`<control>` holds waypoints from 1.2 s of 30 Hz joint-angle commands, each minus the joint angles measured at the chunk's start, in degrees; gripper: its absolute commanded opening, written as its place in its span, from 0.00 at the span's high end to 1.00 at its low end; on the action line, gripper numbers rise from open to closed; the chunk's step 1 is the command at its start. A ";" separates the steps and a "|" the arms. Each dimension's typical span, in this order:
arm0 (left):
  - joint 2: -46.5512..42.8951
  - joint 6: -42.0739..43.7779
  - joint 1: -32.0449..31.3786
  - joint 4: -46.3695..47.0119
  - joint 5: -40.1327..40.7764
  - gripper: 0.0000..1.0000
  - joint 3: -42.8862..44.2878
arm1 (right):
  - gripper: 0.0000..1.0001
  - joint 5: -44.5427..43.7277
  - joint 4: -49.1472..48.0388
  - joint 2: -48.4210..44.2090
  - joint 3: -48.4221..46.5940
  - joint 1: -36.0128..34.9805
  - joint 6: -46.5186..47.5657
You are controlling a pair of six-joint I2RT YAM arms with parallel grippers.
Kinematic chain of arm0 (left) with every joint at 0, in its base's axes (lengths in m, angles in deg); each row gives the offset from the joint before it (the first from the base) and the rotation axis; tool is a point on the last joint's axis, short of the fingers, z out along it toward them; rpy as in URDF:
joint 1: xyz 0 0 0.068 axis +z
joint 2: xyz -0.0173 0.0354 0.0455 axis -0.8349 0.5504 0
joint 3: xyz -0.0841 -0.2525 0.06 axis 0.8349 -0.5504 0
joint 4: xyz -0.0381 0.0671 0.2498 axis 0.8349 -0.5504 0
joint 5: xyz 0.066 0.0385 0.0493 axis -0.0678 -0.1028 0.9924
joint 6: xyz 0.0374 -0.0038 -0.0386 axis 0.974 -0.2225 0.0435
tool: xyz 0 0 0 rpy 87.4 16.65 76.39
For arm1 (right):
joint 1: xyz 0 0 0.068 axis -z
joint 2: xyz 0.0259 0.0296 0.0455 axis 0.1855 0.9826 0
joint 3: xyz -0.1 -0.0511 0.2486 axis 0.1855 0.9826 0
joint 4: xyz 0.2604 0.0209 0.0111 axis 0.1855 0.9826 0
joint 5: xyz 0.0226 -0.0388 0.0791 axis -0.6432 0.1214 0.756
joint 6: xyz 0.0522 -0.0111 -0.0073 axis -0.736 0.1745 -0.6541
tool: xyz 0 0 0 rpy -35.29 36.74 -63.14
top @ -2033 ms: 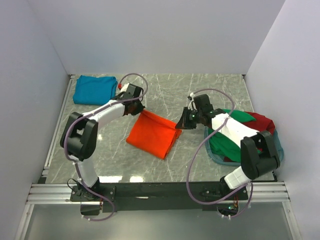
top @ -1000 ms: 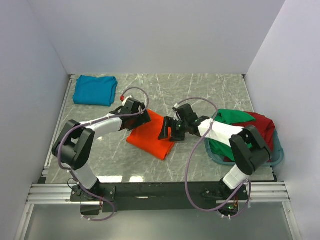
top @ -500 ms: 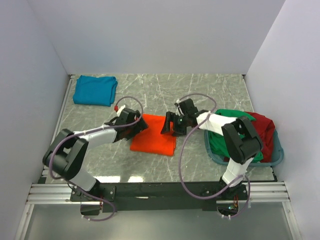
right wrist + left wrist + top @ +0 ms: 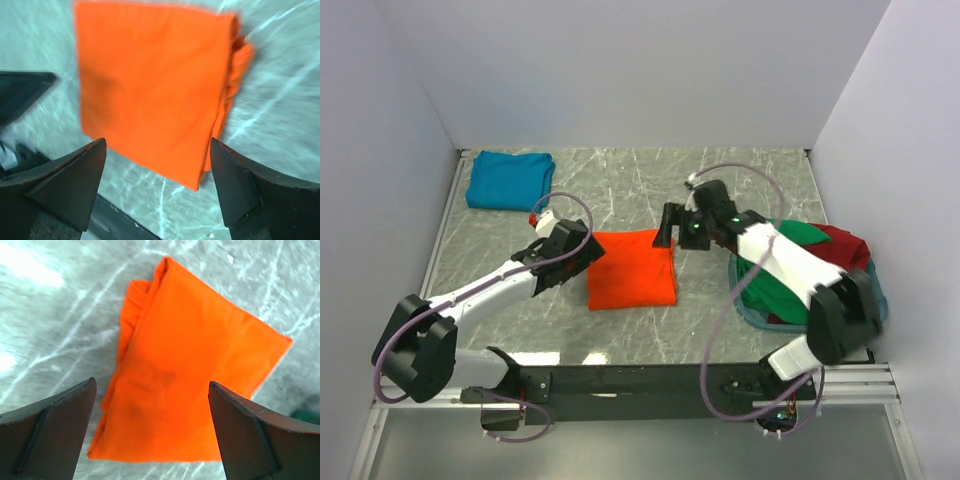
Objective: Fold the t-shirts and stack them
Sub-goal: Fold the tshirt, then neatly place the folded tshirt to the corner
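Seen from above, a folded teal blue t-shirt point(image 4: 510, 180) lay flat in the far left corner of a grey-green marbled desk point(image 4: 650, 190), well apart from everything else. Nearer the middle, the left arm reached forward and rightward low over the desk, and its left tool point(image 4: 584, 252) sat just beside the left edge of the bright orange t-shirt point(image 4: 632, 268). That tool was released, its two dark fingers spread wide and gripping nothing; in its own wrist camera the left tool point(image 4: 152, 385) framed the orange t-shirt point(image 4: 190, 375), which lay on the marble beneath. The orange shirt was folded into a neat rectangle near the centre of the desk, with bunched layers of cloth showing along one edge. At its far right corner hovered the right tool point(image 4: 675, 228), likewise released, jaws wide and empty; its wrist camera showed the right tool point(image 4: 157, 142) above the orange t-shirt point(image 4: 150, 95) on the desk, the picture blurred. Further right, the right arm crossed over a crumpled green t-shirt point(image 4: 775, 290), and a dark red t-shirt point(image 4: 848, 250) lay heaped beside it, both unfolded inside a grey-blue basket point(image 4: 876, 305) at the right edge of the desk
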 commanded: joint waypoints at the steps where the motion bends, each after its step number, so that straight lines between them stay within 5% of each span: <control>1: 0.25 1.23 0.14 -3.80 5.28 0.01 2.65 | 0.10 -12.50 1.30 -13.36 1.91 0.02 -4.80; 8: 7.00 7.46 3.38 3.11 -0.14 0.02 2.30 | 0.09 -24.65 3.39 -30.44 9.57 0.55 -9.31; 19: 18.79 17.13 6.47 10.52 -14.13 0.28 4.32 | 0.08 -28.26 8.76 -36.17 11.42 0.81 -7.03; 27: 22.66 18.37 4.80 8.95 -12.75 0.60 5.46 | 0.08 -28.34 8.15 -35.29 12.38 1.08 -5.53; 31: 24.94 19.25 2.87 4.20 -6.78 0.93 8.89 | 0.08 -28.78 7.71 -35.20 12.82 1.43 -4.74; 36: 25.83 20.13 2.51 -0.46 -1.67 0.99 13.02 | 0.08 -29.83 7.36 -35.12 13.35 2.13 -3.07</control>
